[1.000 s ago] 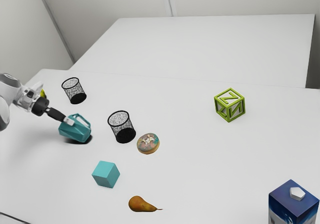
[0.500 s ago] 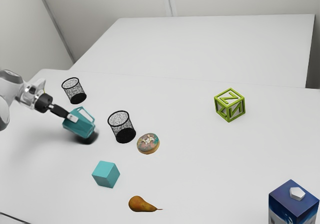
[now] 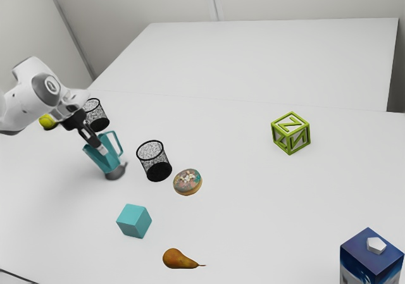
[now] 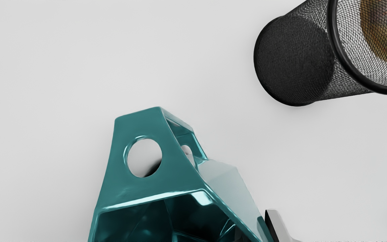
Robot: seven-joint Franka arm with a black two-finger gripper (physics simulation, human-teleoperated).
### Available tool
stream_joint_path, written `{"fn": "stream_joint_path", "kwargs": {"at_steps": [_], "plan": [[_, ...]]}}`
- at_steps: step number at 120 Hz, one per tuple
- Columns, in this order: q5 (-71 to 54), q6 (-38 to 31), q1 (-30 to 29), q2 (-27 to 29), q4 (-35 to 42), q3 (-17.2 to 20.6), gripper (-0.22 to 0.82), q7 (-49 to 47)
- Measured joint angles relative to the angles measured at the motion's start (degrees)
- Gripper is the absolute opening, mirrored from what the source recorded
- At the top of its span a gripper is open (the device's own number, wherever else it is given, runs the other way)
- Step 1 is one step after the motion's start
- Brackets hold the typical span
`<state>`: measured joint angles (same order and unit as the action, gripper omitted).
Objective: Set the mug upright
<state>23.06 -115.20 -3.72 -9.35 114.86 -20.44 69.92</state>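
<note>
Nearly upright: teal mug held at a lean in the gripper

On a pale counter [image 3: 228,227], a teal mug [image 3: 106,159] is near the exterior view's left side, between two black mesh cups and a teal cube [image 3: 134,221]. A black gripper [image 3: 101,150] comes down from the upper left and is closed on the mug's wall by the rim. In the wrist view, one finger [image 4: 280,224] presses the outside of that wall, and a dark tip appears just inside the opening.

The mug's mouth faces mostly upward, but its body slants: the rim leans toward the exterior view's left, and the base sits farther right, over a dark shadow. Its handle is on the side toward the nearer mesh cup [image 3: 155,162], which stands apart from it. Whether the base touches the counter, I cannot tell.

The job looks well along, since the mug is gripped and mostly raised toward standing. What seems left is to take out the remaining tilt, settle the base flat and let go gently, as a release at this lean could tip it over.

Beyond the nearer mesh cup lies a sprinkled donut [image 3: 188,181]; a brown pear [image 3: 180,259] rests past the cube.
</note>
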Motion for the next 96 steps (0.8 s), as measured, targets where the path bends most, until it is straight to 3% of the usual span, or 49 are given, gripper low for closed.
{"fn": "stream_joint_path", "kwargs": {"at_steps": [35,96], "plan": [[-12.6,-12.2,8.8,4.4,7.5,-3.0,-0.18,-6.9],[-24.6,-19.7,16.2,8.4,14.5,-4.8,-0.18,-22.5]]}}
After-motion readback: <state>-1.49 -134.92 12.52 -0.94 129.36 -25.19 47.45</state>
